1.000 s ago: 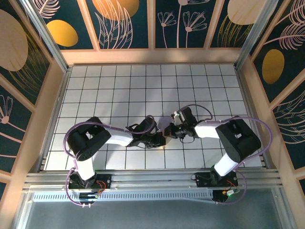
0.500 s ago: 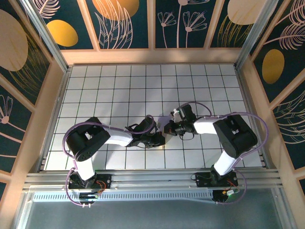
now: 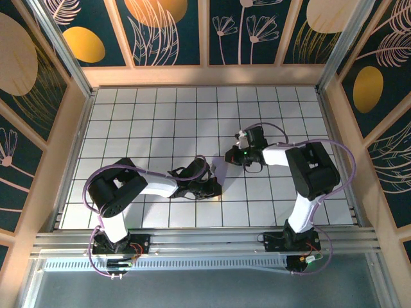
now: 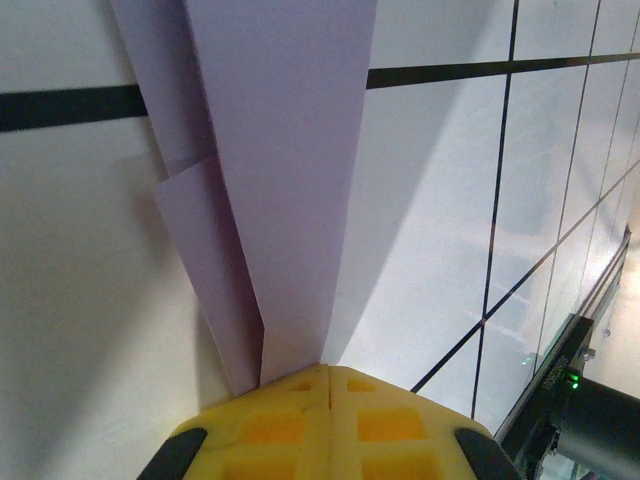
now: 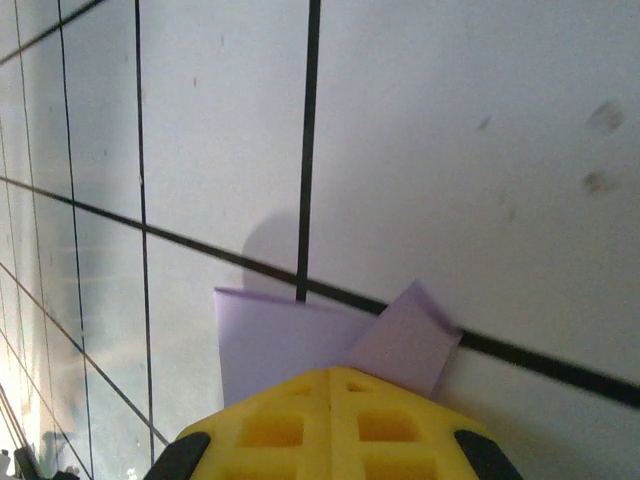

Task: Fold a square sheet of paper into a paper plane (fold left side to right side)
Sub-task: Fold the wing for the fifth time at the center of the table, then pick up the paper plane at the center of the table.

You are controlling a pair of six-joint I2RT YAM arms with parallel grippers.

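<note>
The paper (image 4: 290,150) is seen as a narrow, layered lavender strip with angled flaps, stretched low over the middle of the tabletop (image 3: 154,122) between the two arms; whether it rests on the surface or is carried just above it cannot be told. At its left end it is pinched by the left end effector (image 4: 328,375), whose yellow pads are pressed together on the tapered end; at its right end a short stub and one small flap are met by the right end effector (image 5: 330,375), whose pads are likewise closed but hold no paper.

A tear could be caused if the right pads dragged on the paper, since the sheet is thin and gripped at its left end. The paper is held by the left end effector alone; a slip would let the flaps spring open. A skewed crease could be produced if one end were turned without the other. The end effectors are set near each other, so a knock between them is possible.

Around the tabletop, floral walls (image 3: 167,32) and a metal rail (image 3: 205,240) are found, well apart from the work; nothing is seen lying between the arms besides the paper.
</note>
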